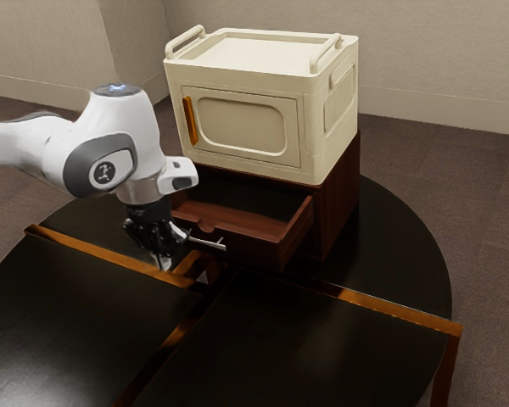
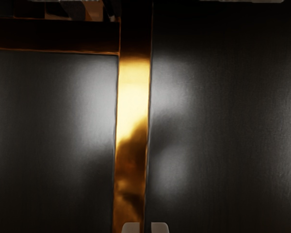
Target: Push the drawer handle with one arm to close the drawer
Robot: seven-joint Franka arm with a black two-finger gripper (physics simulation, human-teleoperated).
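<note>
A white robot arm [image 1: 110, 148] reaches in from the left of the exterior view, its black gripper [image 1: 163, 261] pointing down over the dark round table [image 1: 399, 254]. At the centre, a reddish-brown drawer [image 1: 242, 236] stands open beneath a cream cabinet [image 1: 242, 123], which sits on the wooden drawer unit [image 1: 338, 199]. The thin silver handle [image 1: 208, 243] juts from the drawer's front, just right of the gripper and apparently apart from it. The hand seems placed in front of the drawer so that a push can run toward the unit and slide it in. Whether the gripper is clenched or released, I cannot tell; it holds no visible object. In the wrist view, a shiny gold strip [image 2: 134, 92] runs down the middle; brown shapes at the upper left may be part of the furniture, though they are hard to make out.
</note>
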